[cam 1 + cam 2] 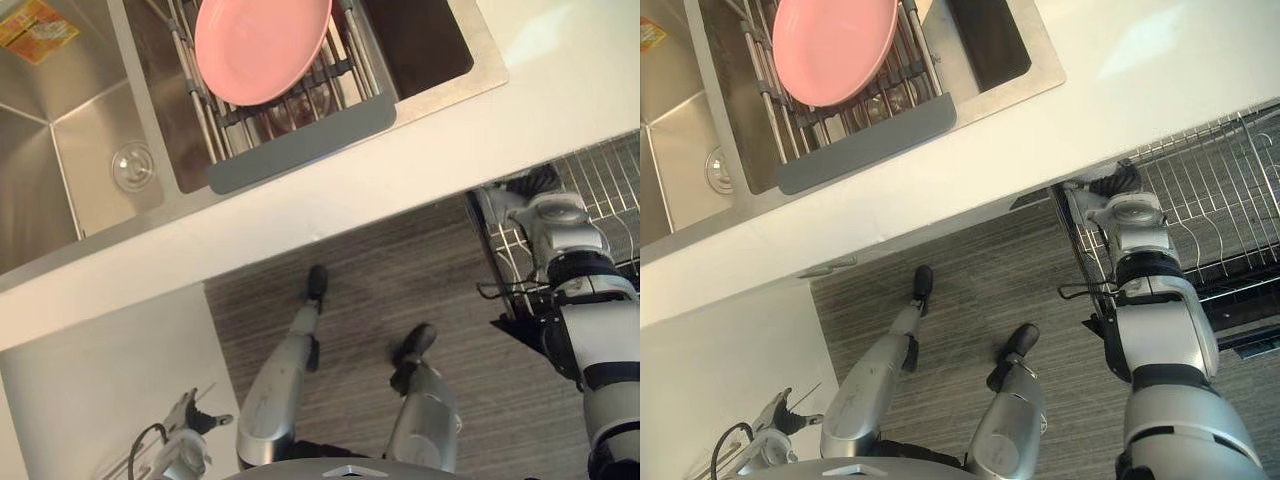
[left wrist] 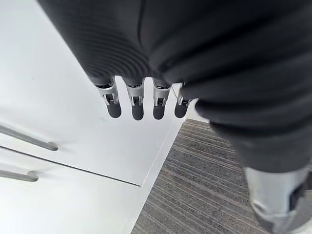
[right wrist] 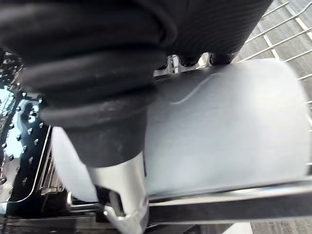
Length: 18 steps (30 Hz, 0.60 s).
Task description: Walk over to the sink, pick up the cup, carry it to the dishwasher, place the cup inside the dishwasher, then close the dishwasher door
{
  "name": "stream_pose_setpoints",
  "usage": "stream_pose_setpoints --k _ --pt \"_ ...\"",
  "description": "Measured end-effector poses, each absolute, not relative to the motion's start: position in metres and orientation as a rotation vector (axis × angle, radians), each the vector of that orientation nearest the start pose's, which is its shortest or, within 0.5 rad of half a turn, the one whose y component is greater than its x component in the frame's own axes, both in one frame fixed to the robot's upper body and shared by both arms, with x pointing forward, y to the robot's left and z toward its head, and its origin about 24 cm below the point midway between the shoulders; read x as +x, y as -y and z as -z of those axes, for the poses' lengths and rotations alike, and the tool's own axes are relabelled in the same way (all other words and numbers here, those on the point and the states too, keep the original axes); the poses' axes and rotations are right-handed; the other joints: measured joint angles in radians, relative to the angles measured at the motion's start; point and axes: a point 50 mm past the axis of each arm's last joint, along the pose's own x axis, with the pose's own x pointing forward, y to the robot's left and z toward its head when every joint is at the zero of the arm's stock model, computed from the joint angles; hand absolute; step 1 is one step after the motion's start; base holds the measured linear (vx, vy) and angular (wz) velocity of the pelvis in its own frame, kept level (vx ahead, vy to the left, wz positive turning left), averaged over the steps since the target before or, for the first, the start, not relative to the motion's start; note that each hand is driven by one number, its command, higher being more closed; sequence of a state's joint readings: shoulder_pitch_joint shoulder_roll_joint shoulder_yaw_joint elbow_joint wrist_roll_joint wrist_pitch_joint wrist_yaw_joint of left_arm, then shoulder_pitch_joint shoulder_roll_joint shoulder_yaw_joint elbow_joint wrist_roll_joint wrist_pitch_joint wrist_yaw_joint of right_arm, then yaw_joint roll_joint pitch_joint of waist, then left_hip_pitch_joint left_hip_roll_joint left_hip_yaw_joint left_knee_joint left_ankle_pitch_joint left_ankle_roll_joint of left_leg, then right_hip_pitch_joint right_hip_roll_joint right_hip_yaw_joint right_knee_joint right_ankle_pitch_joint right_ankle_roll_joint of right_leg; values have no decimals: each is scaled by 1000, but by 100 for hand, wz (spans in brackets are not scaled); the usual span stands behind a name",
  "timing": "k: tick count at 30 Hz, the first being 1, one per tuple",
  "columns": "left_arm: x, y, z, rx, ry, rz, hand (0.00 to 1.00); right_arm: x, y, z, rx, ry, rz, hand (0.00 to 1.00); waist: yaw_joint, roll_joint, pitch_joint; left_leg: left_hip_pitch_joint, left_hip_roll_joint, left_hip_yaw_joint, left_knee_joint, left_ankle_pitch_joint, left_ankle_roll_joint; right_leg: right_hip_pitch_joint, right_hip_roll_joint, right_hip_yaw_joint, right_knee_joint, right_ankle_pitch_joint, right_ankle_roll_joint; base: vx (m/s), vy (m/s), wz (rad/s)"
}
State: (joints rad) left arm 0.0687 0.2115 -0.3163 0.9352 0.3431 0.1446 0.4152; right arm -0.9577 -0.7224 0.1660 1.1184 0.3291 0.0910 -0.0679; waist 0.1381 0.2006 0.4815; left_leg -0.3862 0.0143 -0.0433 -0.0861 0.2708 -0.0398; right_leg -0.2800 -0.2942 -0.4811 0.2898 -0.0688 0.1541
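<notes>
You are holding the cup point(image 3: 229, 131) in the right hand point(image 3: 97, 97), fingers and thumb curling round its smooth pale wall, just over the dishwasher rack point(image 1: 1230, 190). It is looking light, rigid and slippery, so be gripping mid-body. The left hand point(image 2: 136, 105) is hanging empty, fingers straight.

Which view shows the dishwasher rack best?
The right eye view: the rack spreads wide beside the right hand. The left eye view catches its corner; the right wrist view, a few wires behind the cup.
</notes>
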Motion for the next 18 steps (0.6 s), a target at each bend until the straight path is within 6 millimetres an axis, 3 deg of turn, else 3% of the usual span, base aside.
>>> stream_pose_setpoints --k 2,5,8,14,16,18 --pt "115 -209 147 754 -1019 -117 0 370 331 -144 -122 -176 491 0 -1 -4 2 9 5 -1 0 0 -8 1 0 2 22 -13 -2 -48 -80 1" --pt "118 -207 148 529 -1040 -253 0 365 319 -112 -28 -197 562 0 -7 -15 5 28 10 -5 0 0 -16 7 -3 2 61 -39 -7 -42 -93 4" --pt "121 -209 147 411 -1053 -327 0 360 305 -91 23 -189 588 0 -18 -37 13 60 14 -7 0 -4 -23 37 -3 0 84 -60 -10 -29 -104 8" --pt "122 -216 146 281 -1065 -384 0 330 275 -43 126 -179 595 0 -55 -112 -3 163 24 6 0 -24 -40 159 14 -2 42 -69 -8 -11 -85 -1" --pt "119 -223 145 258 -1072 -420 0 311 262 -26 157 -173 606 0 -69 -152 -46 203 35 39 0 -44 -38 200 29 12 2 -58 -4 17 -90 -25" --pt "114 -226 146 255 -1096 -426 0 296 260 -16 181 -165 636 0 -78 -176 -98 233 42 78 0 -62 -34 232 40 30 -41 -42 -2 56 -79 -38"
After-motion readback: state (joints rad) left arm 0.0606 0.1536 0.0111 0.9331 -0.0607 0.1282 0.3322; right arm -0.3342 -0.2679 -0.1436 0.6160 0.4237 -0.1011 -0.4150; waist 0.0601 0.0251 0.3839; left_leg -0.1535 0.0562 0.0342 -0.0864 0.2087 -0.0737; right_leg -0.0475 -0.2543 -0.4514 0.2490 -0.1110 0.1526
